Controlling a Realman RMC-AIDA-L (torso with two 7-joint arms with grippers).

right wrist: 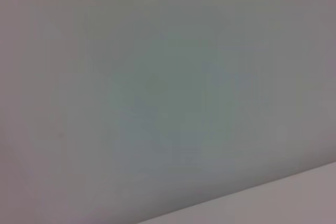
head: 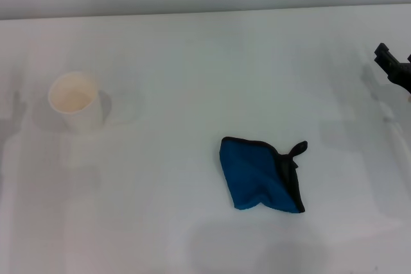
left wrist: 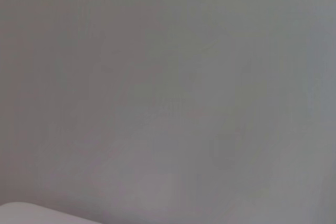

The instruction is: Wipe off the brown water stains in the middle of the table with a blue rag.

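Blue rag (head: 260, 174): lay crumpled and folded on the white worktop (head: 192, 49), right of centre, black edging and loop toward the right.
Paper cup (head: 75, 102): upright, far left.
Right gripper (head: 395, 68): at right edge; jaws open.

Rag (head: 260, 174) on the desk (head: 192, 49) right of centre and toward the front, cup (head: 76, 101) standing well apart at the left, right tool (head: 393, 65) at the far right edge
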